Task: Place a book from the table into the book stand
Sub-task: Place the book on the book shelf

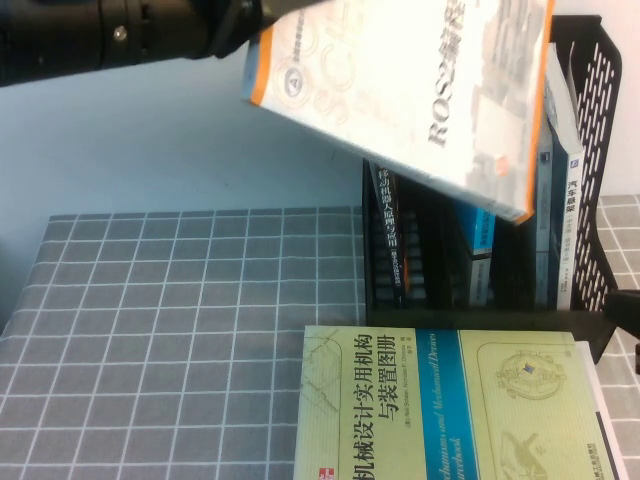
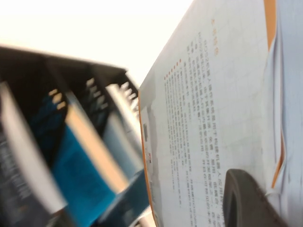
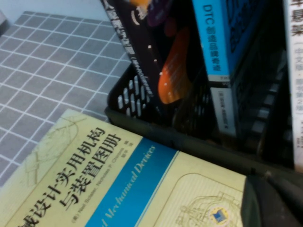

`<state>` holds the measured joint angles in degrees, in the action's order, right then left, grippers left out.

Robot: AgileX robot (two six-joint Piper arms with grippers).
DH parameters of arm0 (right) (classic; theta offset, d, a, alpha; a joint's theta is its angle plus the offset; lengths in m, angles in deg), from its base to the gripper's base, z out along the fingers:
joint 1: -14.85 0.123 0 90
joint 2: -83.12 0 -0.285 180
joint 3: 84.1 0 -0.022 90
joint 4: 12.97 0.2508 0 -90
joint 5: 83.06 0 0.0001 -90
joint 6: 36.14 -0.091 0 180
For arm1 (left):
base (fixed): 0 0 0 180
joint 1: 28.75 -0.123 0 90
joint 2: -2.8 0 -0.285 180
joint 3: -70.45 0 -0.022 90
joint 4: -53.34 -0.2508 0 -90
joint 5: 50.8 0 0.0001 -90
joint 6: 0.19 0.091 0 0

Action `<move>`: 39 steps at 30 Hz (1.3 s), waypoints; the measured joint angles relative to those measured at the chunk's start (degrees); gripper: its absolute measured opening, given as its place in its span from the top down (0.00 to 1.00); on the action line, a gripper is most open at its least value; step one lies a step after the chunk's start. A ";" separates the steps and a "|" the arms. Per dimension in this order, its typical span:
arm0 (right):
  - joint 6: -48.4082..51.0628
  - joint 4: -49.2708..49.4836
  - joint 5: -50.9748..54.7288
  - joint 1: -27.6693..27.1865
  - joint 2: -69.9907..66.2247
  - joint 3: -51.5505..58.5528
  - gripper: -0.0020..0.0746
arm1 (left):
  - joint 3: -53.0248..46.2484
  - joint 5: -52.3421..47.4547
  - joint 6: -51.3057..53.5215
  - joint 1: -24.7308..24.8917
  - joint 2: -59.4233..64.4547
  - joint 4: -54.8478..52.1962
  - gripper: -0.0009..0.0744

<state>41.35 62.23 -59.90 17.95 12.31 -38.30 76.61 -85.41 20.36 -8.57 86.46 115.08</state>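
Left gripper point(image 2: 248, 198) holds the white book point(image 1: 420, 90) aloft over the book stand point(image 1: 590, 150); stiff, weighty, glossy, best pinched by its edge. Right gripper point(image 3: 272, 201) low, near right; aperture undeterminable.

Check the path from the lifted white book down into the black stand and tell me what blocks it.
Nothing visible blocks it. The left hand holds the white book tilted above the book stand, whose books leave gaps. The right hand is near the green book.
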 joint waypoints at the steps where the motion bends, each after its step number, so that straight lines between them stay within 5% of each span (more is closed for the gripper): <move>1: 0.00 0.00 0.24 0.00 0.00 0.00 0.98 | 0.00 -0.27 -0.68 -0.10 0.00 -2.00 0.85; 6: 0.12 0.12 0.51 0.00 0.00 0.25 0.98 | 0.00 -2.16 -2.50 -0.30 0.84 -11.70 0.85; 20: 0.30 0.12 0.29 0.00 0.00 7.33 0.98 | 0.00 -0.86 -14.68 -1.66 3.93 -18.26 0.85; 39: 1.55 0.67 0.42 0.00 0.00 8.00 0.98 | 1.14 4.52 -17.29 -1.79 9.61 -18.14 0.86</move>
<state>42.90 62.90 -59.48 17.95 12.31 -30.30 77.76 -80.89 3.07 -10.36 96.07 96.94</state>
